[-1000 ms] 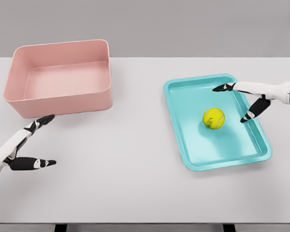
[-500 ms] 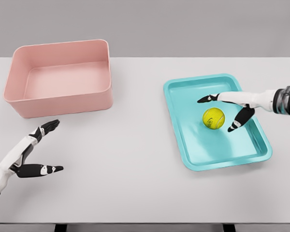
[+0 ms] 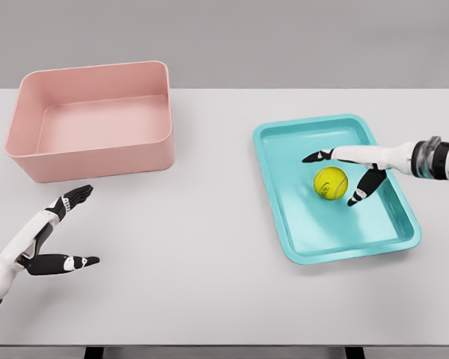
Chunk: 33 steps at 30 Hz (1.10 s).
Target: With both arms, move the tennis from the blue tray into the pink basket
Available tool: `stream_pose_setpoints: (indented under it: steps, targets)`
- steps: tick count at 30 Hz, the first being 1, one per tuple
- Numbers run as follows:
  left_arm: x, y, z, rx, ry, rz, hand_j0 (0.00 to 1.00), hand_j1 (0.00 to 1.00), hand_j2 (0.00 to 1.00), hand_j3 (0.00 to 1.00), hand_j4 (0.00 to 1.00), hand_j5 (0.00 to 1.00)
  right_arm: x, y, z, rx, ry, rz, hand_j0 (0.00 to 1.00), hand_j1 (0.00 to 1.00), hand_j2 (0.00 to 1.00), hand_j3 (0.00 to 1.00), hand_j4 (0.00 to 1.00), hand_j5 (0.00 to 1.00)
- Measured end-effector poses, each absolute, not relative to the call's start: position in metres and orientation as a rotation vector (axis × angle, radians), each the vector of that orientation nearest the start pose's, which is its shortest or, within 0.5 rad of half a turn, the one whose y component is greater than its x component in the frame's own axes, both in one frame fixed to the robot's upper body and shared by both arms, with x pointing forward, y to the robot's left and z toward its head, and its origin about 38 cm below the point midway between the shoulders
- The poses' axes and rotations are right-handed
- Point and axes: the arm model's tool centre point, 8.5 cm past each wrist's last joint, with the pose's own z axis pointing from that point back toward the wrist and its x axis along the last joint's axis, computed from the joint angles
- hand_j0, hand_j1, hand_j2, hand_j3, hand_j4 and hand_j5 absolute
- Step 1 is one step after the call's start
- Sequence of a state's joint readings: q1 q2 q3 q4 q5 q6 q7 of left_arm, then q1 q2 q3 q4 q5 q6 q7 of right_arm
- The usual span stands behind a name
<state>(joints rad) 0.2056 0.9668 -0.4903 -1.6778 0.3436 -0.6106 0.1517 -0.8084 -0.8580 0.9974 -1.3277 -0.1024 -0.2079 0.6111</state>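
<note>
Right hand (image 3: 343,176) edged closer around the tennis ball (image 3: 331,182) in the blue tray (image 3: 314,235), fingers spread wide, nothing held.
Head view: left hand (image 3: 51,238) waited open near the pink basket (image 3: 90,153); the ball looked light, fuzzy, prone to roll, best pinched across its middle.

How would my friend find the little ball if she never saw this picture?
Look at the white table, then at the blue tray on its right side. The tennis ball sits inside that tray, near the middle, with the right hand spread around it. It is the only round, yellow-green thing; the pink basket on the left holds nothing.
</note>
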Motion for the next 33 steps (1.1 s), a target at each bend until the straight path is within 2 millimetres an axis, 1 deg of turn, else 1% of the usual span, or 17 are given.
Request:
stream_pose_setpoints:
  steps: [2, 4, 6, 7, 8, 11, 17, 19, 20, 21, 22, 23, 28, 30, 32, 33]
  targets:
    - [0.263, 0.357, 0.094, -0.071, -1.677, -0.749, 1.00, 1.00, 1.00, 1.00, 1.00, 1.00, 0.450, -0.314, 0.164, -0.044, -1.090, 1.674, 0.99, 0.99, 0.99, 0.99, 0.99, 0.99]
    - [0.263, 0.357, 0.094, -0.071, -1.678, -0.749, 1.00, 1.00, 1.00, 1.00, 1.00, 1.00, 0.450, -0.314, 0.164, -0.044, -1.089, 1.676, 0.96, 0.96, 0.96, 0.96, 0.96, 0.96]
    - [0.263, 0.357, 0.094, -0.070, -1.678, -0.749, 1.00, 1.00, 1.00, 1.00, 1.00, 1.00, 0.450, -0.313, 0.164, -0.045, -1.090, 1.677, 0.80, 0.80, 0.80, 0.80, 0.80, 0.80]
    - [0.263, 0.357, 0.094, -0.070, -1.678, -0.749, 1.00, 1.00, 1.00, 1.00, 1.00, 1.00, 0.450, -0.313, 0.164, -0.045, -1.090, 1.677, 0.75, 0.75, 0.75, 0.75, 0.75, 0.75]
    - [0.263, 0.357, 0.094, -0.070, -1.679, -0.749, 1.00, 1.00, 1.00, 1.00, 1.00, 1.00, 0.450, -0.313, 0.164, -0.044, -1.090, 1.678, 0.73, 0.73, 0.73, 0.73, 0.73, 0.73]
    - [0.263, 0.357, 0.094, -0.070, -1.679, -0.749, 1.00, 1.00, 1.00, 1.00, 1.00, 1.00, 0.451, -0.312, 0.166, -0.046, -1.094, 1.681, 0.70, 0.70, 0.70, 0.70, 0.70, 0.70]
    - [0.263, 0.357, 0.094, -0.071, -1.680, -0.749, 1.00, 1.00, 1.00, 1.00, 1.00, 1.00, 0.450, -0.308, 0.165, -0.043, -1.101, 1.696, 0.57, 0.57, 0.57, 0.57, 0.57, 0.57]
    - [0.263, 0.357, 0.094, -0.071, -1.680, -0.749, 1.00, 1.00, 1.00, 1.00, 1.00, 1.00, 0.451, -0.306, 0.164, -0.039, -1.102, 1.700, 0.49, 0.49, 0.49, 0.49, 0.49, 0.49]
    - [0.263, 0.357, 0.095, -0.071, -1.680, -0.749, 1.00, 1.00, 1.00, 1.00, 1.00, 1.00, 0.451, -0.305, 0.164, -0.039, -1.103, 1.706, 0.41, 0.41, 0.41, 0.41, 0.41, 0.41]
    - [0.263, 0.357, 0.095, -0.071, -1.680, -0.749, 1.00, 1.00, 1.00, 1.00, 1.00, 1.00, 0.450, -0.304, 0.164, -0.038, -1.104, 1.710, 0.36, 0.36, 0.36, 0.36, 0.36, 0.36]
    - [0.263, 0.357, 0.095, -0.072, -1.680, -0.750, 1.00, 1.00, 1.00, 1.00, 1.00, 1.00, 0.450, -0.303, 0.163, -0.037, -1.105, 1.716, 0.34, 0.34, 0.34, 0.34, 0.34, 0.34]
    - [0.263, 0.357, 0.095, -0.072, -1.681, -0.750, 1.00, 1.00, 1.00, 1.00, 1.00, 1.00, 0.450, -0.302, 0.163, -0.036, -1.106, 1.722, 0.34, 0.34, 0.34, 0.34, 0.34, 0.34]
    - [0.263, 0.356, 0.095, -0.072, -1.681, -0.750, 1.00, 1.00, 1.00, 1.00, 1.00, 1.00, 0.452, -0.295, 0.176, -0.031, -1.170, 1.766, 0.34, 0.34, 0.34, 0.34, 0.34, 0.34]
    - [0.263, 0.356, 0.095, -0.072, -1.681, -0.750, 1.00, 1.00, 1.00, 1.00, 1.00, 1.00, 0.453, -0.291, 0.186, -0.031, -1.220, 1.782, 0.34, 0.34, 0.34, 0.34, 0.34, 0.34]
    - [0.263, 0.356, 0.095, -0.072, -1.681, -0.750, 1.00, 1.00, 1.00, 1.00, 1.00, 1.00, 0.451, -0.282, 0.198, -0.023, -1.276, 1.805, 0.34, 0.34, 0.34, 0.34, 0.34, 0.34]
    - [0.263, 0.356, 0.095, -0.072, -1.681, -0.750, 1.00, 1.00, 1.00, 1.00, 1.00, 1.00, 0.448, -0.272, 0.204, -0.012, -1.309, 1.828, 0.34, 0.34, 0.34, 0.34, 0.34, 0.34]
